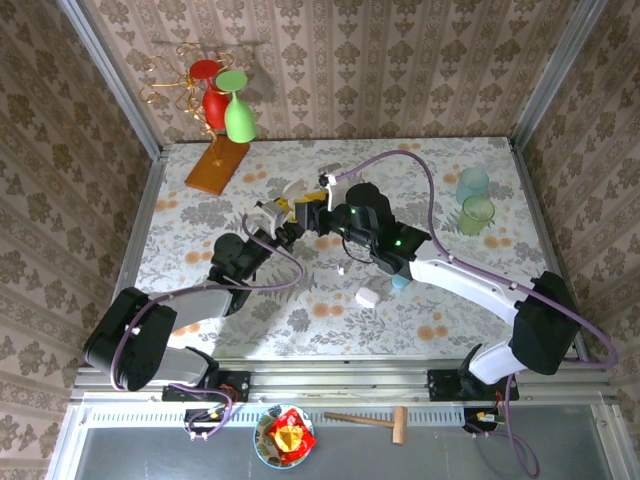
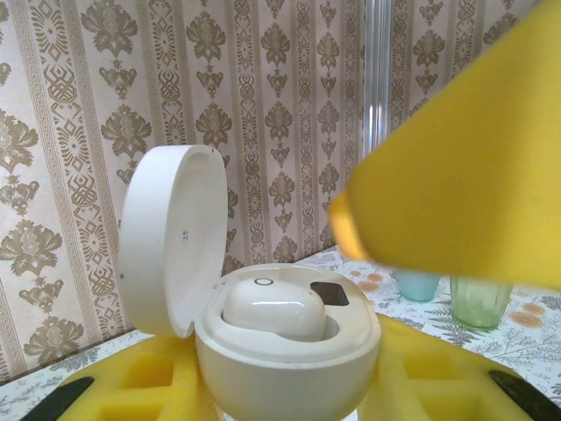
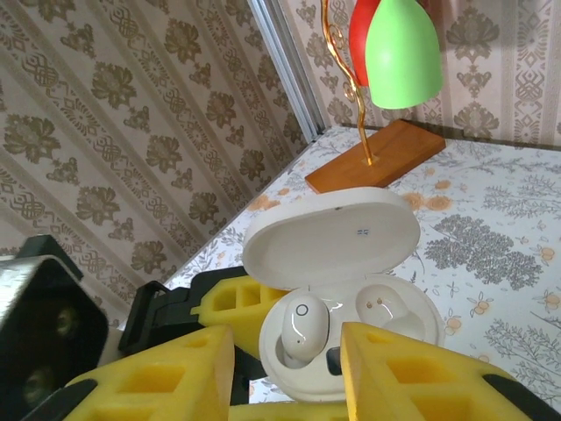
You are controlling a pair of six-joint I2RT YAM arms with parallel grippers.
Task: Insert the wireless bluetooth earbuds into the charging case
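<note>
The white charging case [image 2: 289,360] stands open with its lid [image 2: 166,237] up, and my left gripper [image 2: 285,386] is shut on its base between yellow foam fingers [image 2: 149,386]. One white earbud [image 3: 305,326] sits in the left well; the right well [image 3: 390,307] shows bare contacts. My right gripper [image 3: 285,342] hovers just in front of the case, open, with its yellow fingers [image 3: 412,377] either side of the seated earbud and nothing held. From above, both grippers [image 1: 275,215] [image 1: 315,210] meet at the case [image 1: 292,190] at mid-table. A tiny white bit [image 1: 341,270] lies on the table.
A white pebble piece [image 1: 369,296] and a light-blue one [image 1: 400,283] lie under the right arm. Two translucent cups [image 1: 477,213] [image 1: 473,183] stand at the right. A wire stand with red and green upside-down goblets on a wooden base [image 1: 216,165] sits at the back left.
</note>
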